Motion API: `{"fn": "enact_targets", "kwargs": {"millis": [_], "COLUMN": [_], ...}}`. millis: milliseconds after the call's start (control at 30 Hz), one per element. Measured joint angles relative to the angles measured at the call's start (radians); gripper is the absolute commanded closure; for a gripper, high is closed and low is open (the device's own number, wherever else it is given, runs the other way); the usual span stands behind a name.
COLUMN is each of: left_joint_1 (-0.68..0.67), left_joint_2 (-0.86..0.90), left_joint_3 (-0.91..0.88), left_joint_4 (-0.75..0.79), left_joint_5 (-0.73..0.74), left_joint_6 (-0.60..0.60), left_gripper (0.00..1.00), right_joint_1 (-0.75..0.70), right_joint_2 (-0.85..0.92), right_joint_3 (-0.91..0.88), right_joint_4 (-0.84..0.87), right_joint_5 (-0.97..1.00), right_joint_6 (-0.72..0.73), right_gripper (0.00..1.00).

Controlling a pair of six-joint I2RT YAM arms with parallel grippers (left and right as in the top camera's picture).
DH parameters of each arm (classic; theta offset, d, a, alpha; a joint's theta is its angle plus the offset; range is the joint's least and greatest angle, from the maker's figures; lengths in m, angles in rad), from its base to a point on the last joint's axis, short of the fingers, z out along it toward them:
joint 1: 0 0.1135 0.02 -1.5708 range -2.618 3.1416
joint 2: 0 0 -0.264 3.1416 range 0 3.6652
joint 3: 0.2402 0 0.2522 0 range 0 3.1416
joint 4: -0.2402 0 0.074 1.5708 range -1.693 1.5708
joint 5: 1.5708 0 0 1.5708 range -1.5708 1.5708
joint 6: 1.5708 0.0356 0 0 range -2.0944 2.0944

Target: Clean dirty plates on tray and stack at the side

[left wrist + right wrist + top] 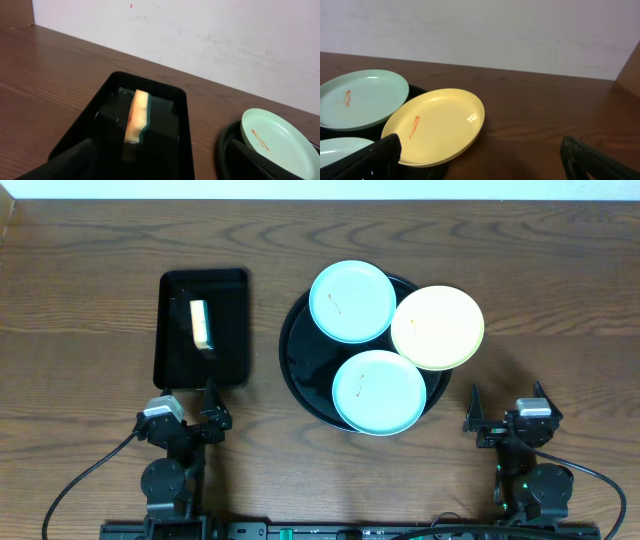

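Plates (352, 301), all three, sit orange-streaked on the tray (298, 365); none wiped, none stacked beside it, and your jaws on both arms gape wide, empty.

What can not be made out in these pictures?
- Overhead: marks on the three plates too small to read.
- Left wrist: blue plate cut off by the right edge and a dark finger.
- Right wrist: nearest blue plate hidden by finger and bottom edge.
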Motion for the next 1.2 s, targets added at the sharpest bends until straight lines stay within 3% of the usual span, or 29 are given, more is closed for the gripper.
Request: {"fn": "enact_targets", "kwargs": {"millis": [967,1200], "left_joint_1": [0.000,0.000], "left_joint_2": [0.000,0.075], "left_joint_3": [0.000,0.219], "left_joint_4": [0.008,-0.219], "left_joint_5": [0.004,0.045], "left_joint_6": [0.000,0.000], "left_gripper": [0.17,0.17], "right_joint_1": [0.000,0.000], "right_joint_2": [0.000,0.000], "right_joint_3": [0.000,0.000], "right_joint_4": [0.000,-0.001], "right_joint_5": [0.000,0.000], "right_joint_6": [0.000,0.000], "right_gripper": [0.01,0.01]}}
